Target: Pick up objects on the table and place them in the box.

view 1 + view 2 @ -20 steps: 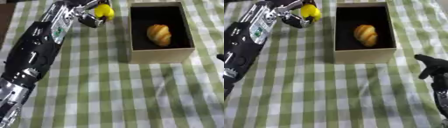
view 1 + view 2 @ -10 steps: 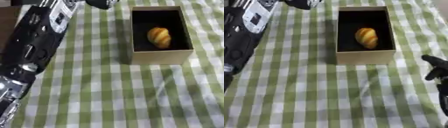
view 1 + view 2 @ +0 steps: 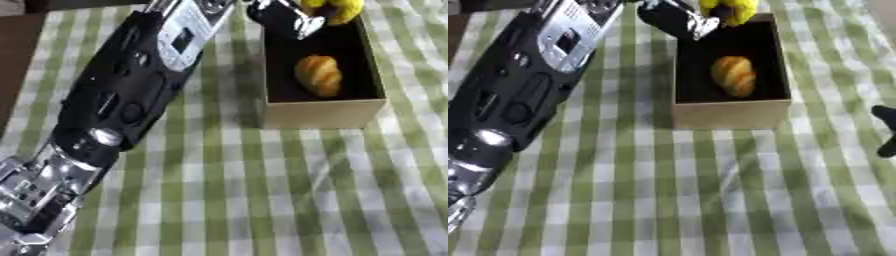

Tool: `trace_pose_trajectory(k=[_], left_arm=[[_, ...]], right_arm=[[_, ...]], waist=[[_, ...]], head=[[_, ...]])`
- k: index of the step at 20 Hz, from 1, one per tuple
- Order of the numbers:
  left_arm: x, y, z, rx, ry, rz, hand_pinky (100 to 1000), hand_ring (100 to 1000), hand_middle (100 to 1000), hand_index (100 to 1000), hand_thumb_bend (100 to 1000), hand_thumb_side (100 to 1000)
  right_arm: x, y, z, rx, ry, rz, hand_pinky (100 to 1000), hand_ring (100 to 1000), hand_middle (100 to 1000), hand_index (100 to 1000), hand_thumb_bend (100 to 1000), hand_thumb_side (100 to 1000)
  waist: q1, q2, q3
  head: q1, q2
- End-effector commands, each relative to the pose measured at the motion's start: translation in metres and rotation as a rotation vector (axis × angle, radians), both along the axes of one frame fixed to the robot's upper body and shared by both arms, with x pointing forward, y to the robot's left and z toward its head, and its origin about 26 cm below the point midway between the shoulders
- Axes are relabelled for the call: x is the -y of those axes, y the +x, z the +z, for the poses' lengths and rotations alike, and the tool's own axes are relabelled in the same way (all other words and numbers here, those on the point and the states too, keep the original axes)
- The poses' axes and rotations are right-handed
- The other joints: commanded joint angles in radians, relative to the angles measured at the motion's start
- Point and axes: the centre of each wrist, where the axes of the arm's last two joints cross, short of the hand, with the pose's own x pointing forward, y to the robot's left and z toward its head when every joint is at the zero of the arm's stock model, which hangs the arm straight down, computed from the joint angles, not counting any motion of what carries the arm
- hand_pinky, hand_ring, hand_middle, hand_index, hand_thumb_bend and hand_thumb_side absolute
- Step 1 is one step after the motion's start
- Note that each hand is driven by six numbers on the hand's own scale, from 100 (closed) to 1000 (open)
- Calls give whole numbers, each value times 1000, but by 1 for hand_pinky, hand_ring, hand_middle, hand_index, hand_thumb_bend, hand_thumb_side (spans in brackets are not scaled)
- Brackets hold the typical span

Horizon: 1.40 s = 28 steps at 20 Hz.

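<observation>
Left hand [image 3: 284, 17]: fingers curled round yellow object [image 3: 334, 8], over the box's far end.
Box [image 3: 324, 114]: holds a bread roll [image 3: 318, 75].
Right hand [image 3: 885, 131]: at right edge, finger state unclear.

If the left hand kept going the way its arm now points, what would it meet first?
Probably nothing on the table: the left hand, holding a yellow object, points over the far end of the box. Height above it is unclear.
</observation>
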Motion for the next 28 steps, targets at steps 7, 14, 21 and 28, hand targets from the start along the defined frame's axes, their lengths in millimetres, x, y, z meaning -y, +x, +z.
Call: trace_pose_trajectory(k=[7, 14, 21, 28], left_arm=[[13, 16, -17, 32, 40, 66, 569, 544, 493, 696, 100, 100], [6, 39, -41, 59, 61, 171, 578, 554, 497, 695, 100, 100], [5, 48, -63, 34, 169, 145, 724, 750, 711, 874, 100, 141], [1, 51, -62, 102, 176, 163, 899, 970, 904, 1000, 454, 651]], right_arm=[[4, 1, 12, 19, -9, 12, 952, 829, 457, 753, 100, 522], [2, 2, 13, 12, -14, 24, 952, 829, 455, 752, 100, 528], [0, 2, 13, 8, -12, 29, 952, 829, 454, 752, 100, 528], [-2, 3, 12, -4, -21, 42, 953, 828, 450, 751, 100, 527]], waist=[[0, -24, -14], [1, -20, -15], [1, -19, -20], [4, -21, -24]], head=[[9, -1], [5, -2], [8, -4], [11, -6]])
